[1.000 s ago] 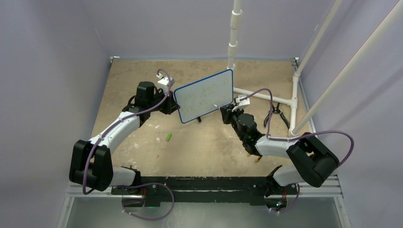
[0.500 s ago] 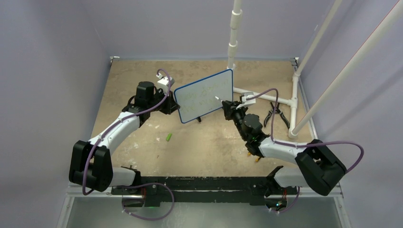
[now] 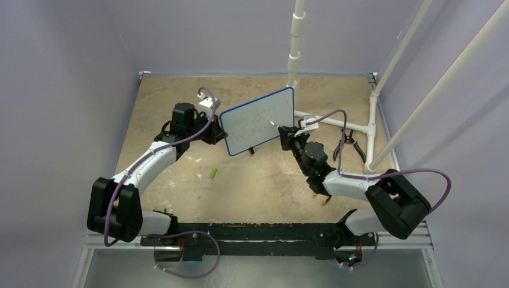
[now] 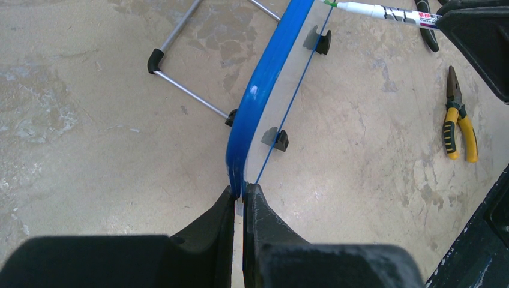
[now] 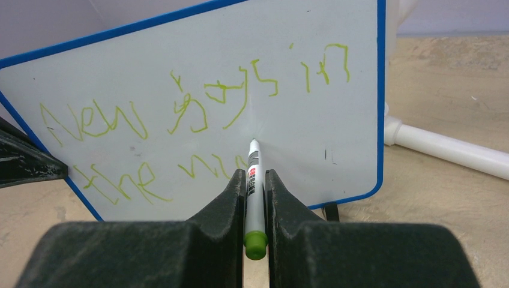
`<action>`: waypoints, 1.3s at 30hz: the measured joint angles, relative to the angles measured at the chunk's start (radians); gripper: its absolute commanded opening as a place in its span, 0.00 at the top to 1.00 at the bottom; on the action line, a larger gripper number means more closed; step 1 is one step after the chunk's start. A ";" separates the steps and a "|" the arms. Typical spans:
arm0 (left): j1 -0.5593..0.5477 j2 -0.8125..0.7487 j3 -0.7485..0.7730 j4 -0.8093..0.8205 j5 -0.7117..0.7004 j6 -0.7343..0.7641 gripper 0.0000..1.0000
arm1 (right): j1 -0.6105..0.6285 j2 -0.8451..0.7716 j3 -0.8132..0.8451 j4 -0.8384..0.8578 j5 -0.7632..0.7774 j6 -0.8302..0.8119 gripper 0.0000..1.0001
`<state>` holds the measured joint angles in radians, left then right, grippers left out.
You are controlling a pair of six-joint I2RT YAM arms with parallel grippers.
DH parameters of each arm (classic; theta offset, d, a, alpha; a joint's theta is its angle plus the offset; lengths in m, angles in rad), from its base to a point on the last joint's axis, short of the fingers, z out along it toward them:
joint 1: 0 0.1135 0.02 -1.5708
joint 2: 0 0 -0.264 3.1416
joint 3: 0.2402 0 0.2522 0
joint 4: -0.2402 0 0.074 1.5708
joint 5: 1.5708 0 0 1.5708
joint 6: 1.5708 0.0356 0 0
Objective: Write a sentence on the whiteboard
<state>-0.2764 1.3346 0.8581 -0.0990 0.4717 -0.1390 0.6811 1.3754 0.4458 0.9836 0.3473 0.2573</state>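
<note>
The whiteboard [image 3: 259, 120] stands upright in mid-table, white with a blue frame [image 5: 380, 102] and black feet [image 4: 277, 140]. Green handwriting, the sentence [image 5: 198, 111], runs in two rows across it. My left gripper [image 4: 240, 193] is shut on the board's blue edge [image 4: 258, 96] at its left side [image 3: 222, 133]. My right gripper [image 5: 254, 175] is shut on a white marker [image 5: 252, 180] with a green end. The marker's tip sits against the board near its middle, just above the second row. The marker also shows in the left wrist view [image 4: 384, 11] and the top view [image 3: 275, 125].
Yellow-handled pliers [image 4: 456, 123] lie on the table right of the board. Black pliers [image 3: 350, 144] lie near the white pipe frame [image 3: 336, 121] at the back right. A green marker cap [image 3: 213, 173] lies on the table left of centre. A wire stand [image 4: 180, 78] props the board from behind.
My right gripper has lifted the marker from the lower row toward the board's middle, moving up and slightly left. The left arm and board have stayed still.
</note>
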 measured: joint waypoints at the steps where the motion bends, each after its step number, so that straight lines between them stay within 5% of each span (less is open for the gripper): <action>1: 0.000 0.000 0.000 0.000 0.000 0.000 1.00 | 0.000 0.001 0.000 -0.002 0.001 0.000 1.00; 39: -0.001 -0.006 0.000 0.000 0.000 0.000 1.00 | 0.000 -0.003 -0.016 -0.058 0.037 0.039 1.00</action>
<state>-0.2771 1.3289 0.8581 -0.0994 0.4713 -0.1390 0.6811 1.3720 0.4301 0.9253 0.3843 0.2966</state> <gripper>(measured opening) 0.040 0.137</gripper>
